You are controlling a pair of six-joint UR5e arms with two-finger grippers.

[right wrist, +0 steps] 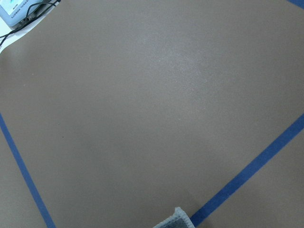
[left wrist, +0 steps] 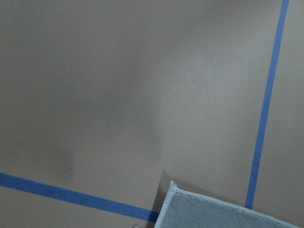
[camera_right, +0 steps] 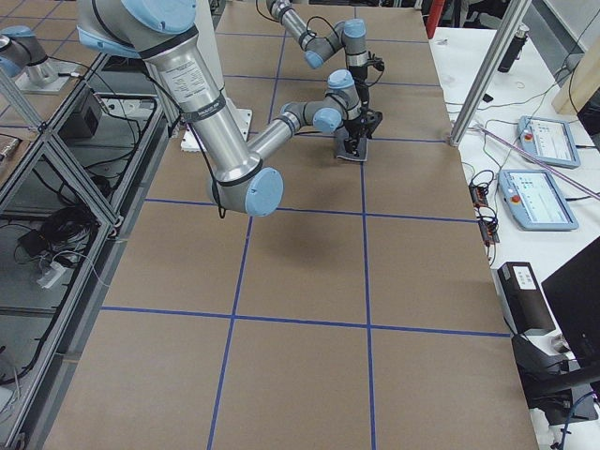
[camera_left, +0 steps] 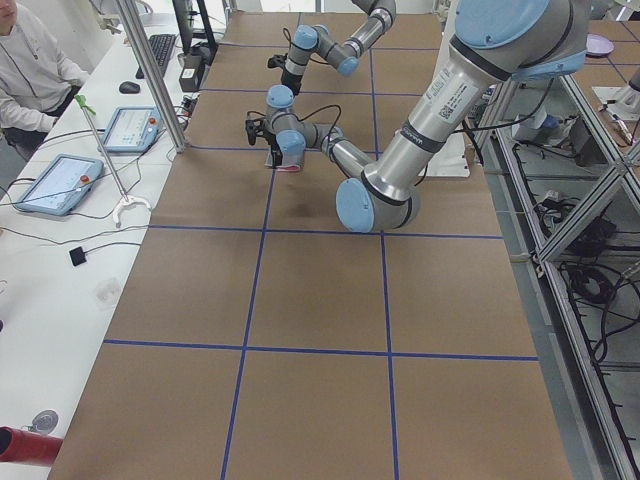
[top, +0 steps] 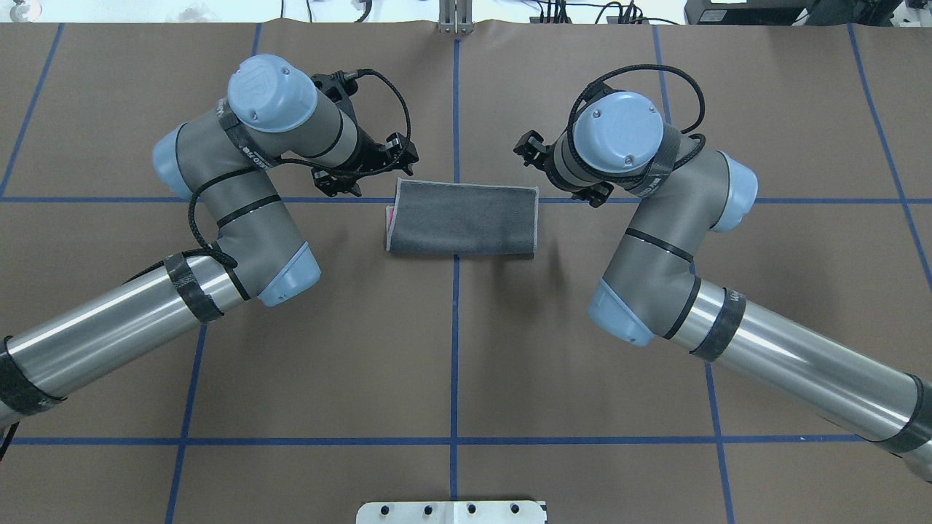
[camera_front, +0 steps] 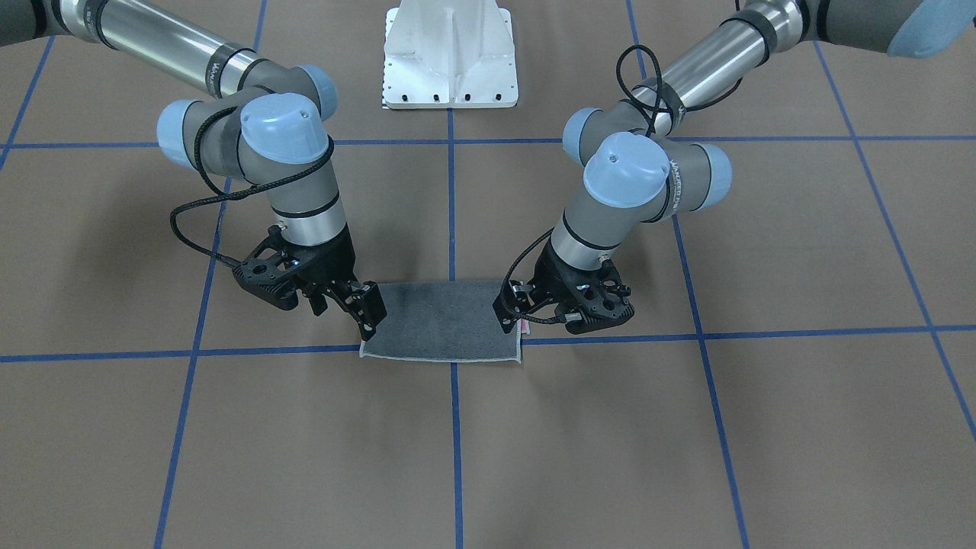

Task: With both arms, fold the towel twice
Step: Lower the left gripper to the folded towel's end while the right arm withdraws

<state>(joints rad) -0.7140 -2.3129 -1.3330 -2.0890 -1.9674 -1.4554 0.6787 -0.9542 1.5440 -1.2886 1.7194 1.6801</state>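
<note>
Towel [camera_front: 442, 320] is held by neither set of jaws; those of the left gripper [camera_front: 516, 313] and right gripper [camera_front: 343, 311] are seen parted and empty, one at each short end; it is laid flat on the desk [camera_front: 686, 457], folded to a rectangle, dark grey uppermost, pink exposed at the left gripper's end.

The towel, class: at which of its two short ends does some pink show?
The towel's end beside the left end effector: a pink sliver peeks out there. The end by the right end effector shows only dark grey and pale edging.
</note>
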